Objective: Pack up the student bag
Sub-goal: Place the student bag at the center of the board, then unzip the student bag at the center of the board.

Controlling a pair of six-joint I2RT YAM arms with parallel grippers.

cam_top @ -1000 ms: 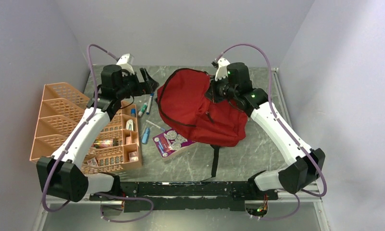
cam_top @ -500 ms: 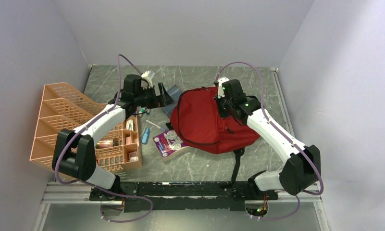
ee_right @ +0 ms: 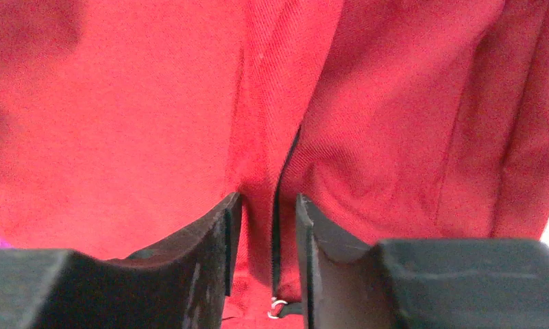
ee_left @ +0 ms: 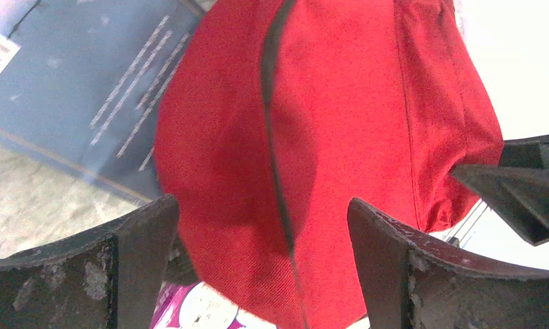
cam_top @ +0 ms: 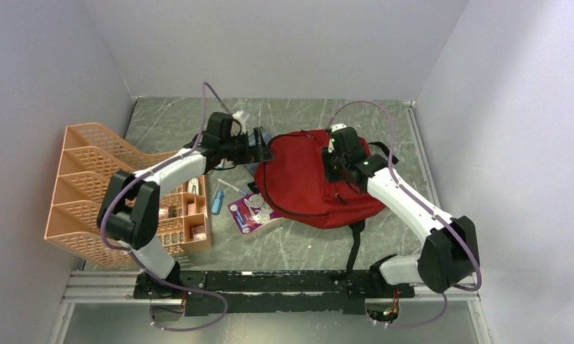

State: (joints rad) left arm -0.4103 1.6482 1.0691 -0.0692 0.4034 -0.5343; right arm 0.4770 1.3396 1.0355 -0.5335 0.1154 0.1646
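From above, the red backpack point(cam_top: 316, 186) is lying in the middle of the counter point(cam_top: 298, 115), with a black strap point(cam_top: 352, 247) trailing off its near edge. The left pincer point(cam_top: 261, 147) is hovering just beside the backpack's far left corner, and the right pincer point(cam_top: 332, 163) is sitting over its top. An orange organiser point(cam_top: 83, 179) is standing at the left, with a purple card point(cam_top: 251, 213) and a blue pen point(cam_top: 217, 202) lying between it and the backpack

The left wrist camera is showing the left pincer point(ee_left: 261, 209) gaping wide with nothing in it. The backpack point(ee_left: 354, 116) and its black zip point(ee_left: 271, 151) are filling the space beyond, and a blue booklet point(ee_left: 79, 89) is lying beside them

From the right wrist, the right pincer point(ee_right: 266, 205) is standing only a little apart, with a ridge of the backpack point(ee_right: 395, 103) and its zip running between the fingers — whether it is pinching that ridge I cannot tell
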